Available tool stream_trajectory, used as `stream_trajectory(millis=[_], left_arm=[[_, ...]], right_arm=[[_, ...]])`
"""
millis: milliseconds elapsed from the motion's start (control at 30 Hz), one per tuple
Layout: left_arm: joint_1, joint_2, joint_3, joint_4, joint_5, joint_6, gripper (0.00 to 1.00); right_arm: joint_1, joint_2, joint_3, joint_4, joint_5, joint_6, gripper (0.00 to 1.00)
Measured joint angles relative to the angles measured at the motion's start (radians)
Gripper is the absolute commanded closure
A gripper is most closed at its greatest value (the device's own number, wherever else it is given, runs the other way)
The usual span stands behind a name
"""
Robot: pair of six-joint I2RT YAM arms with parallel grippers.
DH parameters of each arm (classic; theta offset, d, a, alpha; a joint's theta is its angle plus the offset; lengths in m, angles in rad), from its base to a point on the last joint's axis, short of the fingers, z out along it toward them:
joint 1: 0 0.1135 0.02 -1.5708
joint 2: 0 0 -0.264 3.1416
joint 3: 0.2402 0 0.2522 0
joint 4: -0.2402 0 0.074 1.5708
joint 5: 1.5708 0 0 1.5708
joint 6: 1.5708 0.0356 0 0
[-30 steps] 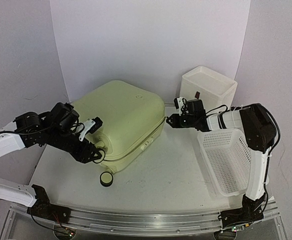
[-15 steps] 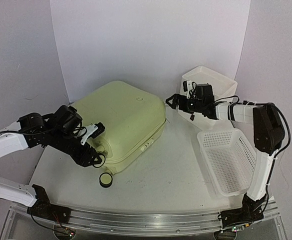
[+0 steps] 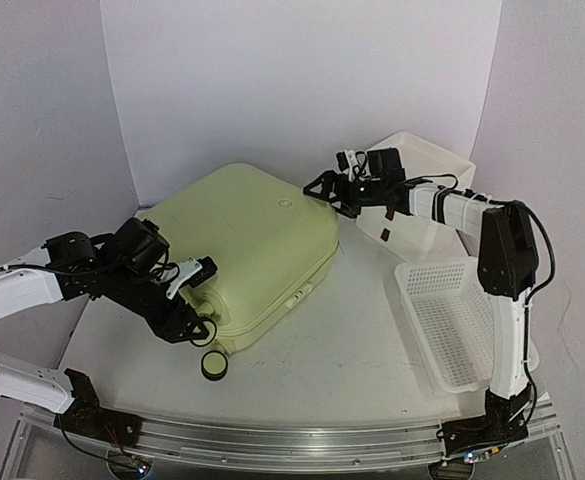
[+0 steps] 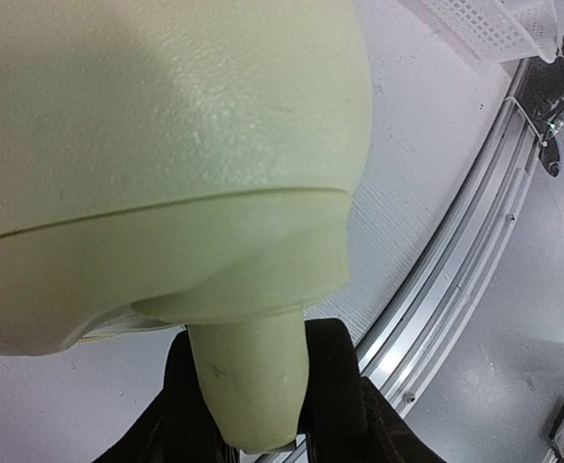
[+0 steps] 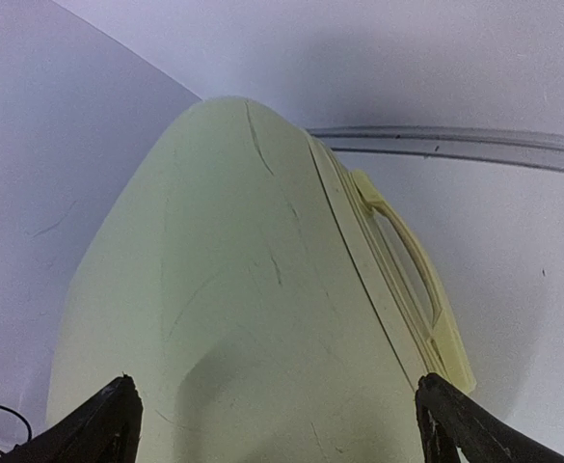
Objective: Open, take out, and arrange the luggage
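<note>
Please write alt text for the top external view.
Closed pale yellow-green luggage lies on a table; the left gripper grips it at its near corner, and the open right gripper is at its far right corner. A white basket and a white box stand to the right.

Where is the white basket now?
In the top view the basket sits on the right side of the table, in front of the white box and right of the suitcase.
</note>
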Motion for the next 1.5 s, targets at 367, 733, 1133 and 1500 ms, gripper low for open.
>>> stream_trajectory(millis=[367,733,1133,1500], left_arm=[[0.006,0.057,0.042,-0.047,0.055,0.130,0.80],[0.004,0.219,0.176,-0.130,0.098,0.288,0.52],[0.089,0.102,0.064,-0.027,-0.144,0.238,0.16],[0.290,0.169,0.105,-0.113,-0.296,0.019,0.14]], right_arm=[[0.006,-0.102,-0.091,-0.157,0.010,-0.116,0.04],[-0.019,-0.377,-0.367,-0.221,0.161,-0.191,0.06],[-0.007,-0.448,-0.475,-0.166,0.150,-0.179,0.10],[0.110,-0.516,-0.546,-0.132,0.275,-0.146,0.12]])
